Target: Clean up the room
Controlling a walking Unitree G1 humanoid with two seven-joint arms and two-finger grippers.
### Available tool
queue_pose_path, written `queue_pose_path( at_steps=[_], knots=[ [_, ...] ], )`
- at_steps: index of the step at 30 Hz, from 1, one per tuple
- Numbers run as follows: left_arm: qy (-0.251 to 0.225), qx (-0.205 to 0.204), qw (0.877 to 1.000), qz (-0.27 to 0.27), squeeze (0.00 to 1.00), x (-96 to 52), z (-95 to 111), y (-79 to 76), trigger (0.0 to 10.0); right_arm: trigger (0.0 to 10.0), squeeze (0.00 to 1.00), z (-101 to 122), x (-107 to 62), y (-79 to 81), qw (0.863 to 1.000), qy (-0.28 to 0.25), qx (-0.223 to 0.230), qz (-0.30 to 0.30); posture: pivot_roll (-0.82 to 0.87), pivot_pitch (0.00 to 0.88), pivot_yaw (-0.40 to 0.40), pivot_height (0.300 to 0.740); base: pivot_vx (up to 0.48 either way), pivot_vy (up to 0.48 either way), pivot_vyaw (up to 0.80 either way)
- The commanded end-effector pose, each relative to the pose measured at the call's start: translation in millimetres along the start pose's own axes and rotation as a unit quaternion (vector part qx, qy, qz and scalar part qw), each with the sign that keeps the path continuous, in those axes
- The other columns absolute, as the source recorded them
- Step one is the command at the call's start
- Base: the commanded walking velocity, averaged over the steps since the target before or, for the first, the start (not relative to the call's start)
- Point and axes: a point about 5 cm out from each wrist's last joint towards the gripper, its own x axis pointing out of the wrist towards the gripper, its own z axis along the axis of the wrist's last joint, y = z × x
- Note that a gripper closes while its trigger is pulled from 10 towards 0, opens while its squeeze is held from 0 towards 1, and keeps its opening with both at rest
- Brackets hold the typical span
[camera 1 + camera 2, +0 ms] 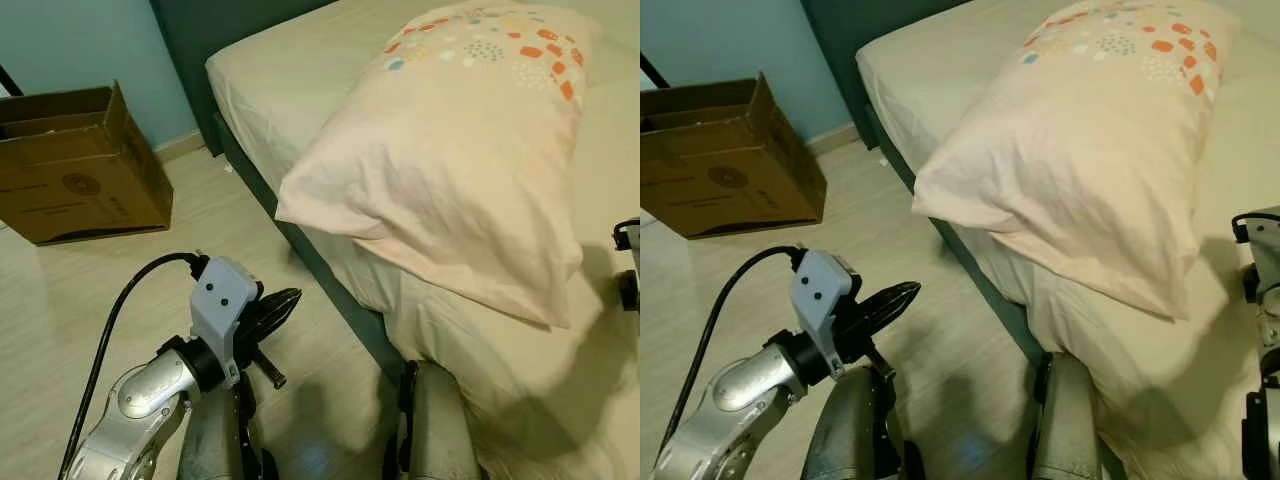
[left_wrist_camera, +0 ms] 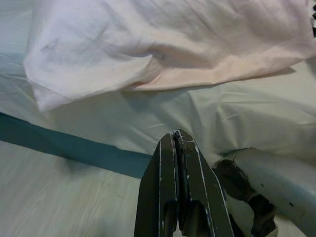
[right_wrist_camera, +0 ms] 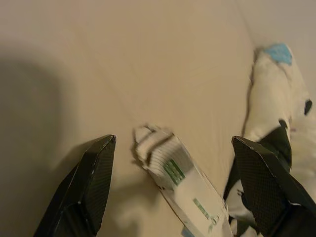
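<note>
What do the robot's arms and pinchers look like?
The left arm is shiny silver with a black cable looping to a pale grey wrist box. The left gripper and right gripper each have two long, pointed black fingers.

Dim warm light, soft shadows, slight blur

Pillow (image 1: pixel 455 150) overhanging bed (image 1: pixel 290 80) edge

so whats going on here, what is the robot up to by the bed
The robot stands at the bed, where a big pillow lies across the corner of the mattress. Its left gripper hangs low beside the bed, shut and holding nothing. Its right gripper is open over a white packet with green marks lying on the sheet, beside a piece of white cloth. A cardboard box sits on the floor.
</note>
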Motion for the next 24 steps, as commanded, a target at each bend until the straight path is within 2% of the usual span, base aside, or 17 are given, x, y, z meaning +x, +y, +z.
queue_pose_path(
  at_steps=[1,3,9,16,21,22,24],
  knots=[
    [0.011,0.0,1.0,-0.005,0.0,-6.2,-1,-0.6,10.0,10.0,0.0,-17,-1.2,-7.7,0.999,0.032,0.018,-0.016,0.19,0.399,0.077,0.528,0.0,0.0,0.0],
    [0.011,0.0,1.0,-0.005,0.0,-6.7,-1,-0.6,10.0,10.0,0.0,-18,-1.3,-8.2,0.999,0.034,0.029,-0.018,0.19,0.399,0.077,0.528,0.0,0.0,0.0],
    [0.015,0.004,1.0,-0.009,0.0,-7.7,1,0.4,10.0,10.0,0.0,-26,-2.5,-12.1,0.992,0.048,0.111,-0.041,0.21,0.405,0.091,0.528,0.0,0.0,0.0],
    [0.021,0.005,1.0,-0.012,0.0,-9.7,0,1.2,10.0,10.0,0.0,-32,-3.6,-12.7,0.991,0.053,0.114,-0.046,0.21,0.407,0.101,0.528,0.0,0.0,0.0],
    [0.022,0.006,1.0,-0.012,0.0,-9.9,1,2.3,10.0,10.0,0.0,-33,-3.8,-13.8,0.987,0.054,0.141,-0.048,0.22,0.408,0.108,0.528,0.0,0.0,0.0],
    [0.022,0.006,1.0,-0.012,0.0,-10.1,1,2.7,10.0,3.5,0.0,-33,-3.7,-15.2,0.984,0.053,0.165,-0.051,0.23,0.407,0.11,0.528,0.0,0.0,0.0],
    [0.023,0.007,1.0,-0.011,0.0,-10.3,1,3.1,10.0,0.7,0.0,-33,-3.5,-16.5,0.983,0.051,0.171,-0.053,0.23,0.406,0.111,0.528,0.0,0.0,0.0]
  ],
)
